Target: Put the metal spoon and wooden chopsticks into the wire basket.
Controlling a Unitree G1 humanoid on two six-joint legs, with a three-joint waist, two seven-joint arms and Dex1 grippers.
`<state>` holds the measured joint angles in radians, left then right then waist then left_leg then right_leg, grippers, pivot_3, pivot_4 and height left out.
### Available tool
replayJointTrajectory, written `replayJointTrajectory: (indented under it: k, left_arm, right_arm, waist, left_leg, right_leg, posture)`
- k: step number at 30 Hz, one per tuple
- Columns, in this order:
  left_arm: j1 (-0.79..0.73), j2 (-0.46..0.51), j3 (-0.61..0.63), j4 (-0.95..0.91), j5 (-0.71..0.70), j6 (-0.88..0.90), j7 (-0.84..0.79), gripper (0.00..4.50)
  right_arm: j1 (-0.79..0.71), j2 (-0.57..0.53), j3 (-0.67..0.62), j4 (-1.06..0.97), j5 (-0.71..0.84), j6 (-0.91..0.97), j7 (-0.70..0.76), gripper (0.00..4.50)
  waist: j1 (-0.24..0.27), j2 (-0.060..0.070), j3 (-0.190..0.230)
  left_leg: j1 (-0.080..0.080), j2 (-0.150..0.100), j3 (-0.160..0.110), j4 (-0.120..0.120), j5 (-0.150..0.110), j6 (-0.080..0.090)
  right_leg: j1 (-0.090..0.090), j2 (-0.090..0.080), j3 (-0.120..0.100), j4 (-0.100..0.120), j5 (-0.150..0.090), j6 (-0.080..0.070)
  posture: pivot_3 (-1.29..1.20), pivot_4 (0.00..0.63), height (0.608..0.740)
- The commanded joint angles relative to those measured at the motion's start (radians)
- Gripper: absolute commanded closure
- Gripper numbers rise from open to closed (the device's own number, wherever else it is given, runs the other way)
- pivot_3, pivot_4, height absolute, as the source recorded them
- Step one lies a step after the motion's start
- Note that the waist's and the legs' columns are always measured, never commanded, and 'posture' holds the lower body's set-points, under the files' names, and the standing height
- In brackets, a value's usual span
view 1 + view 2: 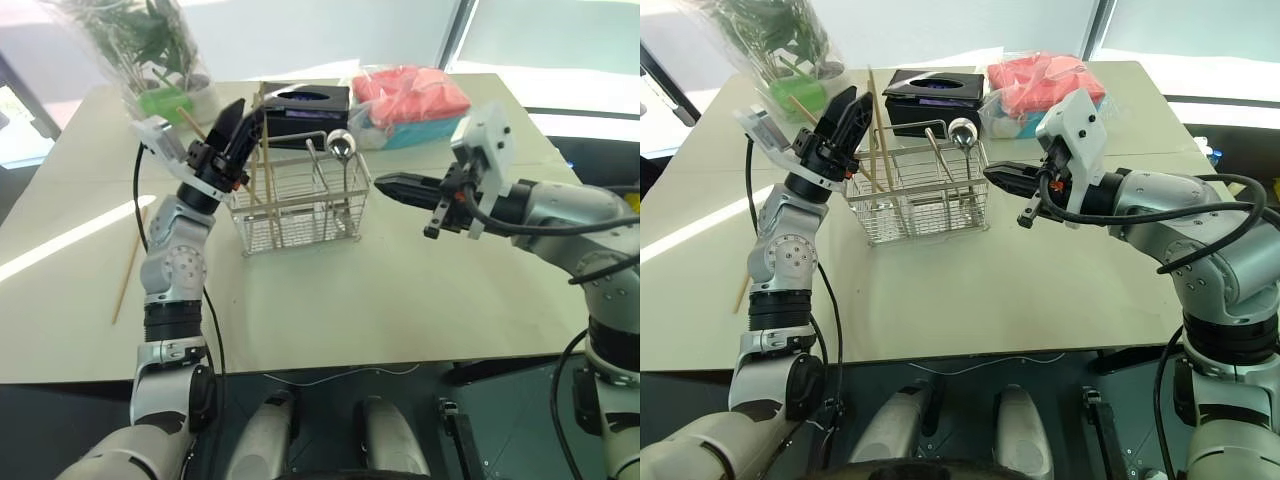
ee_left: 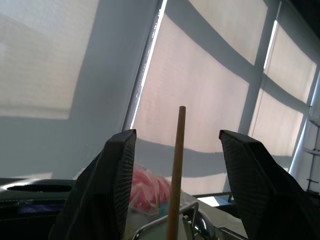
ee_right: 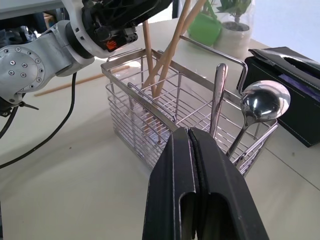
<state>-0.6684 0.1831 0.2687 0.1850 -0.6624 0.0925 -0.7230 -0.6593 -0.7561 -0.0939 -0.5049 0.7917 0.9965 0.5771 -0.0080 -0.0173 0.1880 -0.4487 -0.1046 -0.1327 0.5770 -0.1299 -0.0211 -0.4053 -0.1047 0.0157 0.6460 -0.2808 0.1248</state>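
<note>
Right claw (image 3: 192, 150) pressed shut and empty, waiting beside the basket (image 1: 300, 205) while the left claw (image 1: 238, 128) lets go of a chopstick.

The left claw's jaws stand apart around a chopstick (image 2: 176, 170) that stands free between them, touching neither, so it looks just dropped into the basket's near-left compartment. Other chopsticks (image 3: 170, 47) lean there because they are taller than the wire walls. The spoon (image 3: 262, 107) stands bowl-up at the basket's other end, handle down through the grid. One stick (image 1: 128, 268) lies on the table (image 1: 400, 300) by the left arm, well apart from the basket; by the look of it, that one remains.
</note>
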Motion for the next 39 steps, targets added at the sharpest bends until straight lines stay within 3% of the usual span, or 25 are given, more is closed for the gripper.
replayJointTrajectory:
  k: [1,8,12,17,22,30,39]
  left_arm:
    - [-0.003,0.000,0.008,-0.030,0.003,-0.033,0.010,0.03]
    - [-0.083,0.043,0.074,-0.090,-0.096,0.039,0.094,0.03]
    - [-0.141,0.160,0.170,-0.112,-0.175,0.156,0.218,0.03]
    - [-0.092,0.340,0.198,-0.040,-0.021,0.236,0.407,0.03]
    - [0.103,0.466,0.121,-0.044,0.273,0.396,0.655,0.03]
    - [0.351,0.412,0.170,-0.270,0.282,0.739,0.783,0.03]
    - [0.413,0.439,0.168,-0.331,0.290,0.914,0.731,0.03]
  right_arm:
    - [-0.010,0.000,-0.029,-0.014,0.004,-0.021,0.002,4.50]
    - [-0.015,0.002,-0.025,-0.008,0.007,-0.021,0.010,4.50]
    - [-0.030,0.002,-0.050,-0.015,0.074,0.013,0.029,4.50]
    - [-0.032,-0.018,-0.062,-0.034,0.191,0.063,0.076,4.50]
    - [-0.020,-0.009,-0.060,-0.037,0.281,0.093,0.082,4.50]
    - [-0.006,-0.008,-0.022,-0.040,0.281,0.076,0.086,4.50]
    - [-0.003,-0.006,-0.005,-0.031,0.251,0.043,0.088,4.50]
  waist:
    - [0.000,0.000,0.000]
    - [-0.001,0.000,0.000]
    - [-0.008,0.000,0.000]
    - [-0.005,0.000,0.000]
    - [-0.003,0.000,0.000]
    - [0.003,-0.001,0.000]
    - [0.000,-0.001,0.000]
  left_leg:
    - [0.000,0.000,0.000,0.000,0.000,0.000]
    - [0.000,0.000,0.000,0.000,0.000,0.000]
    - [0.000,0.000,-0.001,0.000,0.000,0.000]
    - [0.002,0.001,0.000,-0.001,0.000,0.001]
    - [0.002,0.000,0.000,-0.001,-0.001,0.001]
    - [-0.001,0.000,-0.001,-0.001,-0.002,-0.002]
    - [-0.001,0.000,0.000,-0.001,-0.003,-0.002]
  right_leg:
    - [0.000,0.000,0.000,0.000,0.000,0.000]
    - [0.000,0.000,0.000,0.000,0.000,0.000]
    - [-0.001,0.001,0.000,0.001,0.000,0.001]
    - [0.000,0.001,0.000,0.002,0.000,0.001]
    - [0.000,0.000,0.002,0.001,0.000,0.000]
    - [-0.003,-0.002,0.002,0.001,-0.001,-0.002]
    - [-0.003,-0.004,0.001,0.001,-0.002,-0.004]
  posture:
    - [0.00,0.150,0.740]
    - [0.00,0.150,0.740]
    - [0.00,0.150,0.740]
    - [0.00,0.150,0.740]
    - [0.00,0.150,0.740]
    - [0.00,0.150,0.740]
    - [0.00,0.150,0.740]
